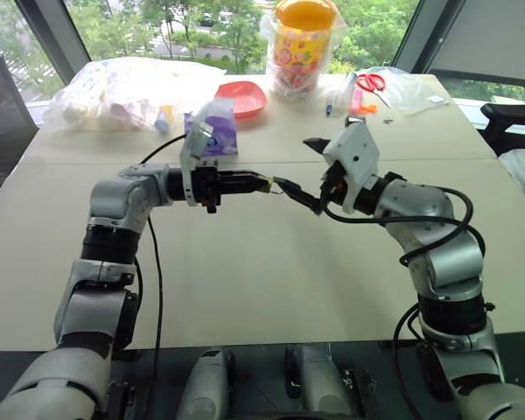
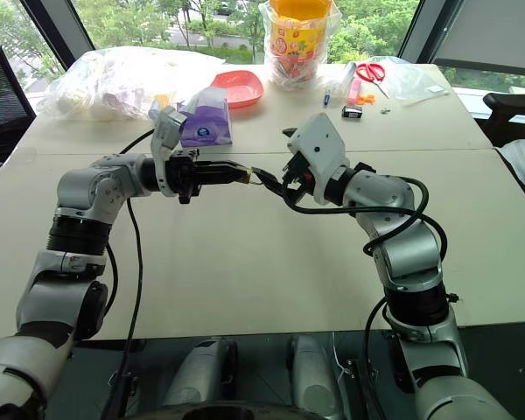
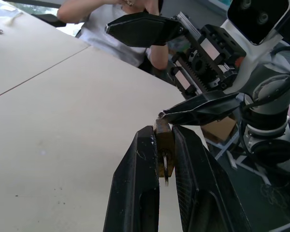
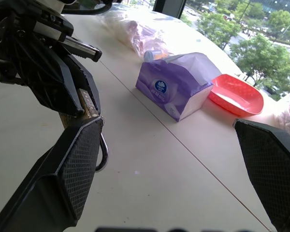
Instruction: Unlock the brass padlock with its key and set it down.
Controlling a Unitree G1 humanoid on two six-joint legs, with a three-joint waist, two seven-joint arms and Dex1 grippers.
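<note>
Above the bench (image 1: pixel 245 289), my left gripper (image 3: pixel 165 159) is clamped on the brass padlock (image 3: pixel 163 147), held level and pointing across at my right gripper (image 1: pixel 308 175), whose fingers stand wide apart. One right finger (image 3: pixel 203 108) sits just beside the padlock's outer end; its shackle (image 4: pixel 103 152) loops out by that finger. I cannot make out the key. The right gripper is the free one, already facing the padlock.

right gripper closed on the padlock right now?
No. In the right wrist view the right gripper has its fingers spread wide apart, while the brass padlock sits pinched between the left gripper's fingers.
</note>
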